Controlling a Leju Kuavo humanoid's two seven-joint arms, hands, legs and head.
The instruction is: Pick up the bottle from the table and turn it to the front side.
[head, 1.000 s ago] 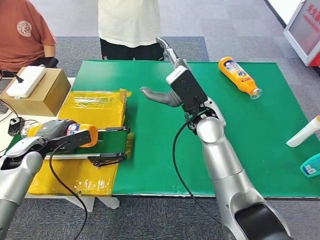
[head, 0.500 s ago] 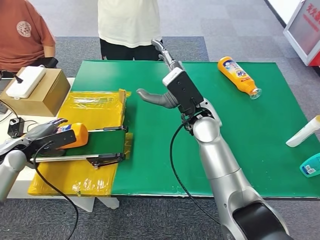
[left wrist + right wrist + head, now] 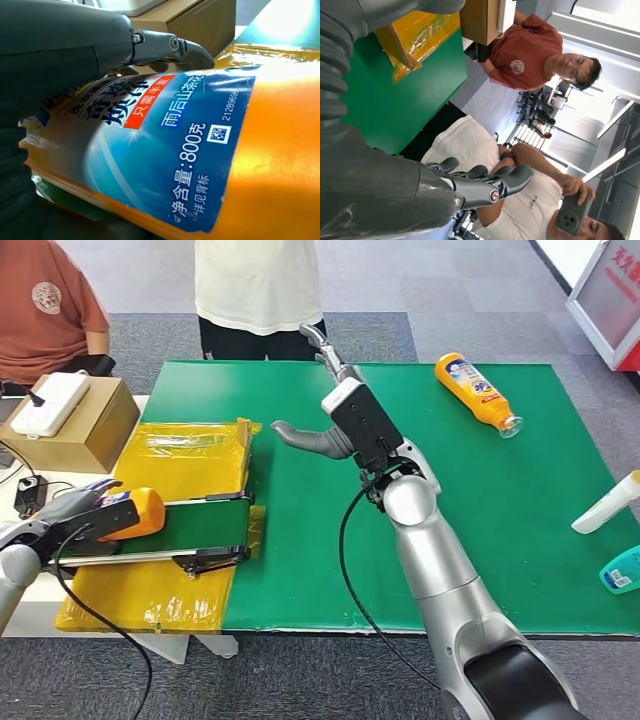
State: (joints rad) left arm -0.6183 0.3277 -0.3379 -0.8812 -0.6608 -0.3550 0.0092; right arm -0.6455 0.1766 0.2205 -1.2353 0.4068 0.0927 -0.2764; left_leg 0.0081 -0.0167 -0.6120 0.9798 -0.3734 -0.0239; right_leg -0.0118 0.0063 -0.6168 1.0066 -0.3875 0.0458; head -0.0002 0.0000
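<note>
Bottle: the orange bottle [image 3: 134, 513] with a blue label lay on its side in the left hand [image 3: 79, 508], at the far-left end of the small conveyor belt [image 3: 204, 522], just above the yellow wrapped box [image 3: 189, 455]
Left hand: its fingers [image 3: 171, 47] were wrapped over the label, so the bottle was gripped and judged to be off the table
Label: the left wrist view showed the printed blue panel [image 3: 158, 150] with small text and a square code, which reads like the front rather than the back or side
Right hand: the right hand [image 3: 321, 405] was raised over the middle of the green table [image 3: 490, 540], fingers apart and holding nothing
Done: the pick-up looked complete
Left: whether the turn to the front face was finished, and whether a set-down followed could not be told
Other bottles: a second orange bottle [image 3: 478, 392] lay far right, a white tube [image 3: 606, 505] and a teal container [image 3: 621, 570] sat at the right edge
Edges: the held bottle was close to the table's left edge, with a cardboard box [image 3: 72, 425] just beyond
Room: open green surface lay between the belt and the right arm; one person stood at the far side and another sat at the far left
</note>
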